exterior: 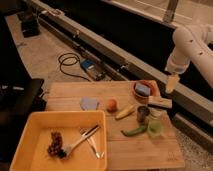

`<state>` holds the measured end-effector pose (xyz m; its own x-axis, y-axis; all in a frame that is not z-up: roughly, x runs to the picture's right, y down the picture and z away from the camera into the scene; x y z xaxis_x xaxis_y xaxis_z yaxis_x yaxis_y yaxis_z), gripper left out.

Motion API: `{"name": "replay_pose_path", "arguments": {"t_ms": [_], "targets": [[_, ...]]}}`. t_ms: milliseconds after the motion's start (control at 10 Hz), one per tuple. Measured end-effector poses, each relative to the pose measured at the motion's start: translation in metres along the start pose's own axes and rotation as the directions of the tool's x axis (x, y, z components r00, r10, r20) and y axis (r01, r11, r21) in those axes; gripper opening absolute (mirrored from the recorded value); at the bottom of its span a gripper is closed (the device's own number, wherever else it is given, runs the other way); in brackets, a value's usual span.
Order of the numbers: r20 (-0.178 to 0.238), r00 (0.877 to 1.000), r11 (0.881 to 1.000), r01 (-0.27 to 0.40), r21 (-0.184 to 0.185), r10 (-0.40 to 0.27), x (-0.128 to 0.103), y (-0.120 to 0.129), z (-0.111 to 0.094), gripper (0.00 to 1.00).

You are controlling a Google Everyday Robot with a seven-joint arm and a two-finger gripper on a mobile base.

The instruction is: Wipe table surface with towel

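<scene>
The pale blue-grey towel point(90, 104) lies flat on the light-wood table surface point(135, 147), left of the middle and just behind the yellow tray. My gripper point(171, 83) hangs from the white arm point(190, 45) above the table's back right corner, well to the right of the towel and above the things on the table. It holds nothing and stands open.
A yellow tray point(30, 131) with utensils point(87, 141) and a dark clump fills the front left. An orange fruit point(112, 105), a yellow fruit point(125, 112), a green pepper point(134, 131), two cups point(144, 114), a wooden block point(160, 102) and a bowl holding a blue pad point(143, 90) crowd the right.
</scene>
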<state>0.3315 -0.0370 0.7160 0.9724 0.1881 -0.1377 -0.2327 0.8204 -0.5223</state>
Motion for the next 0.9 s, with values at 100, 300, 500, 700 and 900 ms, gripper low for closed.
{"name": "replay_pose_path", "arguments": {"t_ms": [100,300,500,700,900], "targets": [[0.0,1.0,1.0,-0.001,0.0,0.001,0.0008,0.0002,-0.0001,0.8],[-0.001,1.0,1.0,-0.002,0.0,0.002,0.0016,0.0003,-0.0001,0.8],[0.0,1.0,1.0,-0.002,0.0,0.002,0.0014,0.0003,-0.0001,0.8],[0.0,1.0,1.0,-0.001,-0.001,0.001,0.0008,0.0003,0.0011,0.8],[0.002,1.0,1.0,0.0,0.0,0.0,-0.0001,-0.0011,0.0006,0.8]]}}
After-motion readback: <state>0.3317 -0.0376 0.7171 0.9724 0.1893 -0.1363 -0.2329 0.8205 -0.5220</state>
